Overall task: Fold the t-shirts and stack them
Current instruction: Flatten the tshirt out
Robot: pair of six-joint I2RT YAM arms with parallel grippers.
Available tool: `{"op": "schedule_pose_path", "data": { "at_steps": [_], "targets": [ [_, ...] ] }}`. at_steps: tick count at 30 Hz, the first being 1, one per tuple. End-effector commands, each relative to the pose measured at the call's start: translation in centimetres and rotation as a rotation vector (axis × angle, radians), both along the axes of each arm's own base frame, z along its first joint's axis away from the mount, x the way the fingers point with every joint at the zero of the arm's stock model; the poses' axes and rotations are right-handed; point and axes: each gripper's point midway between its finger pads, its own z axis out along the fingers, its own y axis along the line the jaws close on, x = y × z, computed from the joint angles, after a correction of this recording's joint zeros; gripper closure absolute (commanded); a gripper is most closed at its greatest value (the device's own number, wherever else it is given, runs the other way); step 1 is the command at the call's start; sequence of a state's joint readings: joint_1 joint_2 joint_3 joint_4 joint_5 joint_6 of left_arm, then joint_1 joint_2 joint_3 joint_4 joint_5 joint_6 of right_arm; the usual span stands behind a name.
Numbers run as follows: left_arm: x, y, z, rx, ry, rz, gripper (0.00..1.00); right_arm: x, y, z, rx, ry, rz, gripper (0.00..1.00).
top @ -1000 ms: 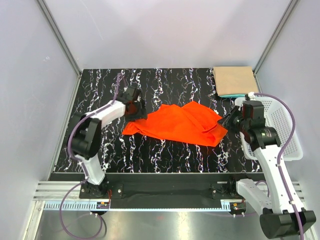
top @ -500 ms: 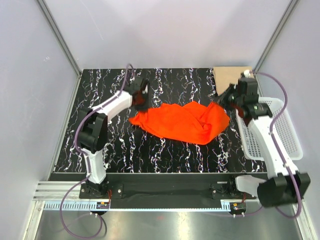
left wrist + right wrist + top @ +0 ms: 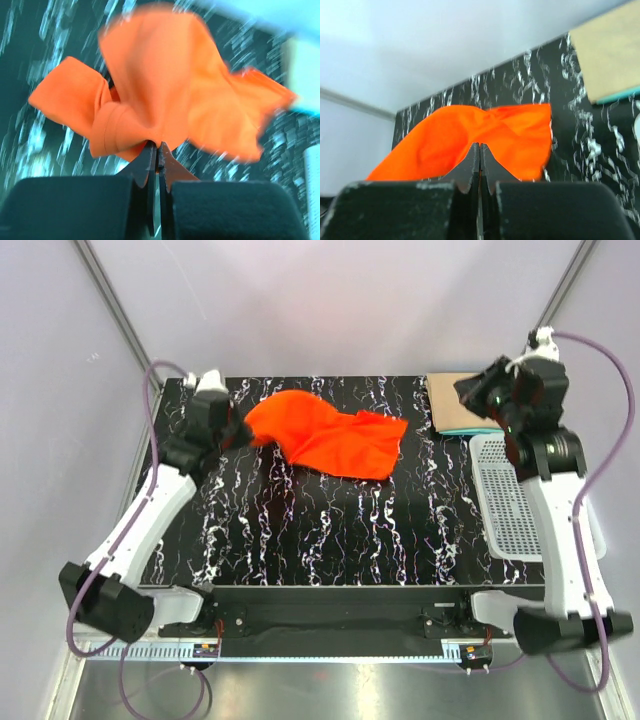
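Black white-veined table (image 3: 330, 530), top view: orange t-shirt (image 3: 330, 440) rumpled across the far middle, its left end pinched in the left gripper (image 3: 243, 430); right gripper (image 3: 472, 392) raised at the far right corner, apart from that cloth, over a folded tan t-shirt (image 3: 455, 412) stacked on a teal t-shirt (image 3: 470, 430); white mesh basket (image 3: 510, 510) along the right edge. Left wrist view: left gripper (image 3: 157, 147) pressed together on a bunched fold of the orange t-shirt (image 3: 160, 80). Right wrist view: right gripper (image 3: 480, 150) pressed together; orange t-shirt (image 3: 445, 135) beyond it; tan t-shirt (image 3: 605, 55) upper right.
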State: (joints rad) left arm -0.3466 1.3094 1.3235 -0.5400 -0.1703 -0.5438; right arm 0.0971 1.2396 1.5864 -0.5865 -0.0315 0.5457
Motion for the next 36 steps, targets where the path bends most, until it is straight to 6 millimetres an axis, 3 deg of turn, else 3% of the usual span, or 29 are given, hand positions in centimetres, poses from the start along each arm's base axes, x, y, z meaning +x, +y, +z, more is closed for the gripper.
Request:
{"op": "schedule_pose_path", "data": {
  "at_steps": [1,2,3,4,5,7,8,9,10,11,15,17,18,19,20,21,23,24,25,26,27,29,30,31,32,33,36],
  "targets": [
    [-3.1,3.2,-9.4,0.070,0.215,0.170,1.00,-4.8,1.3,-6.9,-0.004,0.170,0.114,1.00],
    [-4.9,4.2,-12.9,0.111,0.293,0.189,1.00,-5.5,1.6,-8.5,0.000,0.200,0.127,1.00],
    [-6.0,5.0,-14.3,0.118,0.323,0.234,1.00,-6.5,1.4,-9.6,0.007,0.214,0.118,1.00],
    [-6.8,6.3,-15.5,0.152,0.344,0.289,1.00,-6.9,1.2,-13.6,0.010,0.290,0.103,1.00],
    [-8.1,6.9,-17.9,0.172,0.390,0.303,0.99,-7.0,1.2,-15.1,0.020,0.315,0.095,1.00],
    [-8.9,6.8,-19.8,0.163,0.436,0.285,0.72,-6.4,2.5,-17.9,0.059,0.361,0.154,1.00],
    [-9.3,7.0,-20.6,0.167,0.462,0.286,0.60,-5.9,3.1,-18.4,0.065,0.367,0.182,0.94],
    [-9.3,6.9,-21.0,0.171,0.482,0.287,0.40,-4.8,3.8,-19.9,0.048,0.400,0.196,0.87],
    [-9.1,6.8,-20.9,0.171,0.491,0.280,0.35,-3.5,4.4,-20.9,0.004,0.428,0.207,0.75],
    [-8.7,6.6,-20.4,0.161,0.481,0.277,0.35,-3.1,4.5,-19.7,0.005,0.400,0.208,0.69],
    [-6.3,5.2,-17.4,0.144,0.414,0.193,0.33,1.5,6.2,-19.8,-0.038,0.381,0.273,0.55],
    [-4.8,4.8,-15.4,0.145,0.374,0.166,0.32,5.2,6.7,-20.4,-0.071,0.373,0.289,0.53],
    [-4.4,5.0,-15.1,0.149,0.377,0.171,0.31,6.9,7.1,-22.9,-0.078,0.418,0.304,0.55],
    [-3.5,4.7,-14.0,0.127,0.360,0.164,0.31,8.7,7.6,-21.9,-0.081,0.384,0.316,0.55],
    [-3.2,5.2,-13.9,0.105,0.371,0.174,0.31,9.8,7.9,-22.6,-0.091,0.388,0.333,0.56],
    [-3.1,4.5,-13.7,0.055,0.383,0.135,0.31,11.7,8.4,-24.2,-0.093,0.408,0.350,0.57],
    [-2.6,4.0,-13.2,0.000,0.365,0.094,0.31,13.4,9.0,-25.8,-0.101,0.420,0.370,0.57],
    [-2.7,3.4,-12.7,-0.022,0.351,0.061,0.31,14.3,9.2,-28.5,-0.099,0.467,0.378,0.57],
    [-3.1,2.3,-12.6,-0.060,0.357,0.005,0.31,15.7,9.5,-27.9,-0.101,0.435,0.383,0.55],
    [-3.2,1.9,-12.4,-0.080,0.353,-0.013,0.31,16.3,9.7,-28.5,-0.105,0.434,0.394,0.55],
    [-3.5,1.2,-12.2,-0.107,0.354,-0.047,0.31,17.2,9.8,-30.3,-0.105,0.451,0.391,0.55],
    [-4.0,0.7,-12.4,-0.130,0.352,-0.076,0.31,18.9,10.0,-30.6,-0.109,0.429,0.387,0.55],
    [-4.2,0.4,-12.4,-0.141,0.356,-0.092,0.31,19.5,9.8,-32.7,-0.112,0.457,0.375,0.55],
    [-4.5,0.4,-12.8,-0.139,0.365,-0.096,0.31,20.5,9.8,-32.3,-0.112,0.441,0.372,0.55],
    [-4.6,0.5,-12.7,-0.128,0.362,-0.101,0.31,20.6,9.7,-34.6,-0.108,0.489,0.365,0.55],
    [-4.6,0.9,-13.0,-0.110,0.362,-0.086,0.30,21.5,9.8,-34.1,-0.105,0.471,0.361,0.54],
    [-4.4,2.1,-13.2,-0.056,0.354,-0.044,0.31,22.6,10.0,-35.6,-0.093,0.489,0.356,0.52]
  ]
}}
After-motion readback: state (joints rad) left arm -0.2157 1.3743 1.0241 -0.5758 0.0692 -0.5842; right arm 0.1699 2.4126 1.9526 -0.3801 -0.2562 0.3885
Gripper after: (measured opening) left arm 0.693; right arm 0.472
